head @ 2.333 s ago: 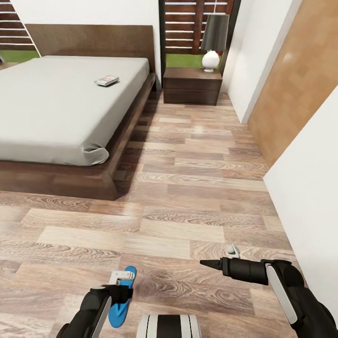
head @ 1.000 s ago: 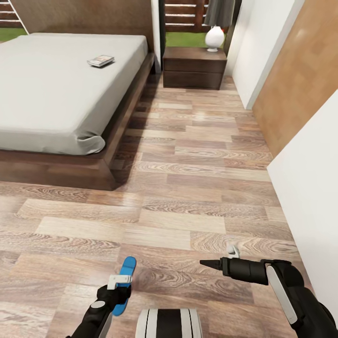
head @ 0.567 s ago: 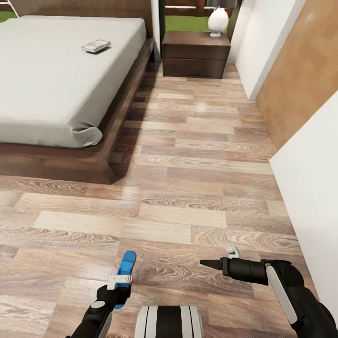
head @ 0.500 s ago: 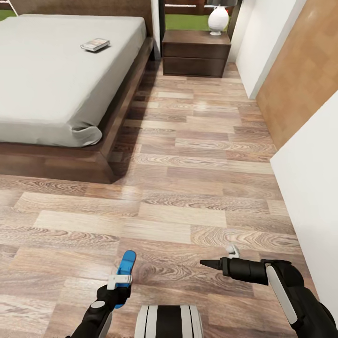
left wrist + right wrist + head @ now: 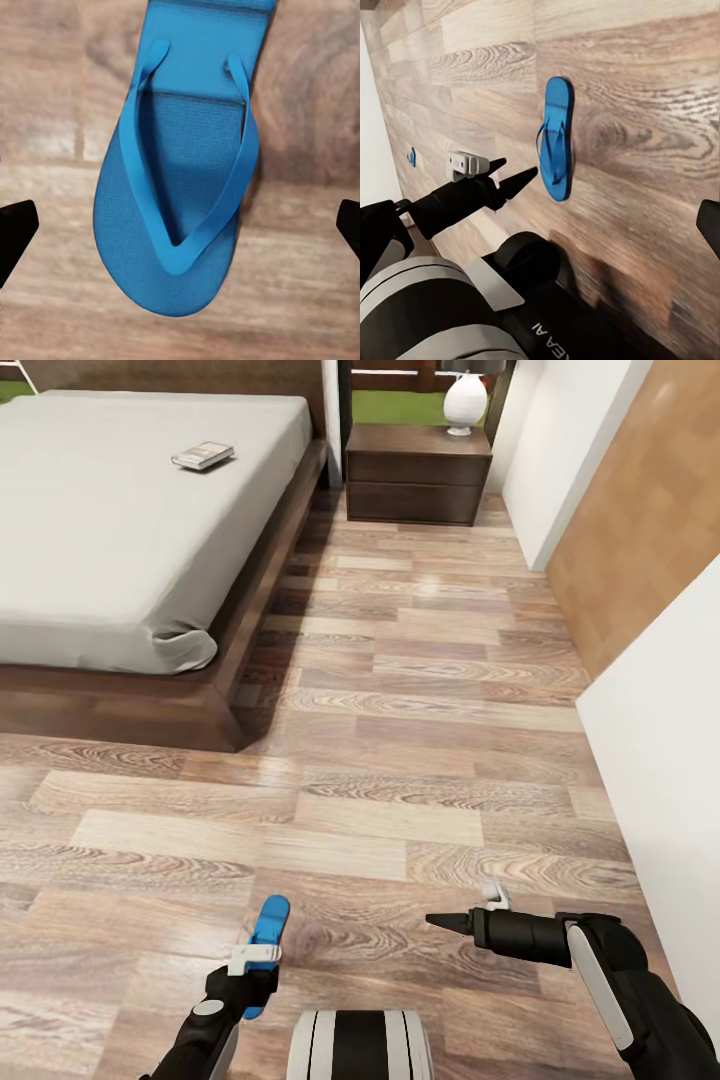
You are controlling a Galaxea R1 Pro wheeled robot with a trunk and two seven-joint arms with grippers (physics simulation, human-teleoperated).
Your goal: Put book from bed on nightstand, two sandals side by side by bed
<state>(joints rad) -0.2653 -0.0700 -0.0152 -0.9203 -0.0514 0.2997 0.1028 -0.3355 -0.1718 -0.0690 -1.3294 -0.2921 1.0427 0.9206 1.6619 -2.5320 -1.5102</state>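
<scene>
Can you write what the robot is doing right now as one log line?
left tool: open above sandal on floor | right tool: open, empty | book: on bed

A bright blue sandal (image 5: 180, 187) lies on brown wood-grain floor (image 5: 420, 690). The bed (image 5: 120, 530) beside that floor pairs a pale grey mattress with a dark brown frame. The nightstand (image 5: 418, 475) past it is dark reddish-brown.

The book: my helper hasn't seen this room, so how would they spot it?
Find the large bed with its grey-white mattress. The book lies flat on the mattress towards the headboard, on the side nearer the nightstand. It is small and thin, the only item on the bedding.
</scene>
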